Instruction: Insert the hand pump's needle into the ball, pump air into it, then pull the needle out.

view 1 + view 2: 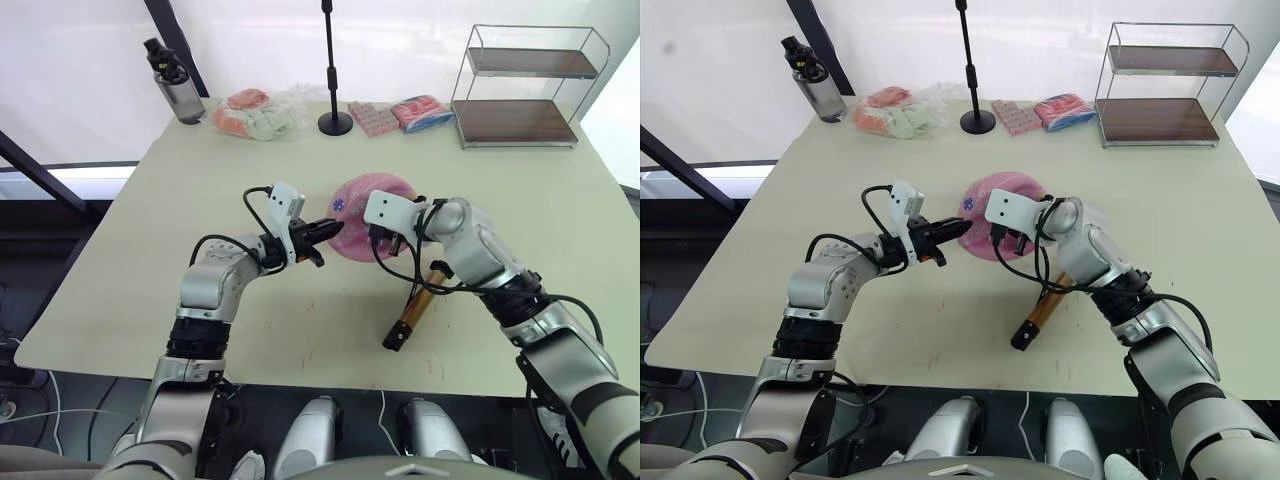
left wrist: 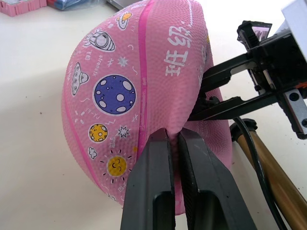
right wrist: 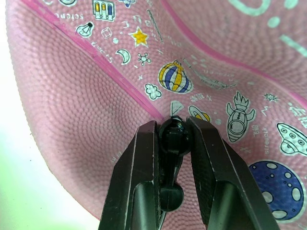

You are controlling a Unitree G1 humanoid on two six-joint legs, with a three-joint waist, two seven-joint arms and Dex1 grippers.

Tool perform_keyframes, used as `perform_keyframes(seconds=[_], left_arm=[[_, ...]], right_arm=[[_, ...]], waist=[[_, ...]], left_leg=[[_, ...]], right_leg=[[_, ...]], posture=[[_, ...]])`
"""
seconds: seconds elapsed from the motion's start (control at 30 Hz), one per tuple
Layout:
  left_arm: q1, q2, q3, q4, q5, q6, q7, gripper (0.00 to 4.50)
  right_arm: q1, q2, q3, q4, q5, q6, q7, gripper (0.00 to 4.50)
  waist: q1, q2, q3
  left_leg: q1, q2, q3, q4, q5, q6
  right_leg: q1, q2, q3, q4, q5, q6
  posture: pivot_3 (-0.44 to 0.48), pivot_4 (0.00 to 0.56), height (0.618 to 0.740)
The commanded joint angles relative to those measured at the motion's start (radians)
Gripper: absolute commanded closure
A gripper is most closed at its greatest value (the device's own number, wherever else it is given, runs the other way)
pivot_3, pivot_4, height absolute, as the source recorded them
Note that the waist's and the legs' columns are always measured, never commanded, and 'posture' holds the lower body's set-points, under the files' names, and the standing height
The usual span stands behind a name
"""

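I've got the ball (image 1: pixel 370 215) sitting mid-table, looking soft and partly flattened, with both grippers on it. My left gripper (image 2: pixel 173 139) has its two fingers nearly together, pinching a fold of the pink skin at the ball's lower edge, so it's clamped on the ball to steady it. My right gripper (image 3: pixel 175 136) comes in from the other side; its fingers are closed around the small black fitting of the needle (image 3: pixel 174 139), and the tip is pressed right up against the ball's surface next to a dark pink stripe. I can't see the metal pin itself, so I can't tell whether it's already in the valve or just touching the skin. The hand pump (image 1: pixel 415 308) lies flat on the table just beside the ball, nearer to me and under my right forearm, its gold barrel untouched, black hose looping up to the fitting. My read: we're at the insertion step, either mid-insert or about seated. Nothing suggests pumping has started, since the barrel is lying loose and no gripper is on the handle. Still left: confirm needle seated, grab pump, pump air, pull needle out. Bottle (image 1: pixel 176 88), stand pole (image 1: pixel 331 70) and wire shelf (image 1: pixel 525 88) sit well apart at the far edge.
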State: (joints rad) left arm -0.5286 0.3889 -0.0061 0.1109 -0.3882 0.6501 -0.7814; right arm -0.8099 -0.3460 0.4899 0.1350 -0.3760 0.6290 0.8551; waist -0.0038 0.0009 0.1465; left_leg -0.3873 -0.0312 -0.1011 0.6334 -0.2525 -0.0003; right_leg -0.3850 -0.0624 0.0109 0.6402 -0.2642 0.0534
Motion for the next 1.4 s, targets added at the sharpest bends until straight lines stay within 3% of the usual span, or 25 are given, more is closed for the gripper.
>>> perform_keyframes(seconds=[0.03,0.07,0.13,0.23,0.27,0.53,0.7,0.83,0.93,1.1,1.23,1.3,1.4], left_arm=[[0.028,0.011,-0.032,0.049,0.033,0.025,0.017,4.5],[0.028,0.011,-0.032,0.049,0.034,0.024,0.016,4.5],[0.027,0.012,-0.035,0.053,0.036,0.019,0.016,4.5],[0.028,0.012,-0.037,0.055,0.036,0.015,0.016,4.5],[0.028,0.012,-0.038,0.056,0.037,0.013,0.015,4.5],[0.031,0.013,-0.042,0.058,0.037,0.005,0.015,4.5],[0.027,0.011,-0.042,0.065,0.038,0.001,0.016,4.5],[0.022,0.016,-0.046,0.072,0.046,-0.008,0.016,4.5],[0.018,0.025,-0.054,0.078,0.058,-0.022,0.012,4.5],[0.005,0.036,-0.054,0.087,0.07,-0.038,0.007,4.5],[-0.002,0.041,-0.06,0.085,0.078,-0.049,0.004,4.5],[-0.005,0.043,-0.062,0.083,0.08,-0.054,0.004,4.5],[-0.013,0.048,-0.069,0.083,0.086,-0.06,0.001,4.5]], right_arm=[[0.037,-0.016,-0.027,-0.014,0.015,0.009,-0.018,3.63],[0.04,-0.015,-0.03,-0.016,0.016,0.009,-0.025,3.12],[0.045,-0.02,-0.029,-0.013,0.015,0.003,-0.032,2.54],[0.055,-0.021,-0.029,-0.009,0.007,-0.009,-0.058,0.92],[0.057,-0.023,-0.026,-0.009,0.006,-0.014,-0.06,0.58],[0.084,-0.021,-0.12,-0.092,0.082,-0.002,-0.082,0.58],[0.169,-0.022,-0.274,-0.238,0.256,-0.006,-0.052,0.58],[0.277,-0.051,-0.388,-0.349,0.374,-0.004,-0.036,0.58],[0.378,-0.036,-0.482,-0.427,0.447,-0.112,-0.077,0.58],[0.561,-0.074,-0.589,-0.513,0.583,-0.165,-0.031,0.58],[0.661,-0.078,-0.721,-0.544,0.803,-0.192,0.057,0.58],[0.699,-0.114,-0.759,-0.531,0.846,-0.227,0.106,0.06],[0.749,-0.158,-0.79,-0.506,0.857,-0.304,0.145,0.02]], waist=[[0.0,0.0,0.0],[0.0,0.0,0.0],[-0.001,-0.001,0.001],[-0.006,0.0,0.001],[-0.006,0.0,0.001],[-0.007,-0.001,0.002],[-0.003,-0.001,0.005],[-0.002,-0.001,0.005],[-0.003,-0.002,0.006],[-0.005,-0.003,0.008],[-0.006,-0.003,0.01],[-0.006,-0.003,0.011],[-0.007,-0.004,0.011]], left_leg=[[0.0,0.0,0.0,0.0,0.0,0.0],[0.0,0.0,0.0,0.0,0.0,0.0],[0.0,0.0,0.0,0.0,0.0,0.0],[0.001,0.0,0.001,0.0,0.0,0.0],[0.001,0.0,0.0,0.0,0.0,0.0],[0.002,0.0,0.0,0.0,0.0,0.0],[0.0,0.0,0.0,0.0,0.0,0.0],[0.0,0.0,0.0,0.0,0.0,0.0],[0.0,0.0,0.0,0.0,0.0,0.0],[0.001,0.0,0.001,0.0,0.0,0.001],[0.002,0.0,0.001,0.0,-0.002,0.004],[0.002,0.0,0.001,0.0,-0.002,0.005],[0.004,0.0,0.002,0.001,-0.002,0.006]], right_leg=[[0.0,0.0,0.0,0.0,0.0,0.0],[0.0,0.0,0.0,0.0,0.0,0.0],[0.0,0.0,0.0,0.0,0.0,0.0],[0.0,0.0,0.0,0.0,0.0,0.0],[0.0,0.0,0.0,0.001,0.0,0.0],[0.001,0.0,0.001,0.001,0.0,0.0],[0.001,0.0,0.0,0.001,0.0,0.0],[0.001,0.0,0.0,0.001,0.0,0.0],[0.001,0.0,0.0,0.001,0.0,0.0],[0.002,0.0,0.001,0.001,0.0,0.0],[0.003,0.001,0.002,0.002,0.0,0.001],[0.004,0.001,0.002,0.002,0.0,0.001],[0.005,0.0,0.002,0.002,0.0,0.001]], posture=[[0.0,0.15,0.74],[0.0,0.15,0.74],[0.0,0.15,0.74],[0.0,0.15,0.74],[0.0,0.15,0.74],[0.0,0.15,0.74],[0.0,0.15,0.74],[0.0,0.15,0.74],[0.0,0.15,0.74],[0.0,0.15,0.74],[0.0,0.15,0.74],[0.0,0.15,0.74],[0.0,0.15,0.74]])
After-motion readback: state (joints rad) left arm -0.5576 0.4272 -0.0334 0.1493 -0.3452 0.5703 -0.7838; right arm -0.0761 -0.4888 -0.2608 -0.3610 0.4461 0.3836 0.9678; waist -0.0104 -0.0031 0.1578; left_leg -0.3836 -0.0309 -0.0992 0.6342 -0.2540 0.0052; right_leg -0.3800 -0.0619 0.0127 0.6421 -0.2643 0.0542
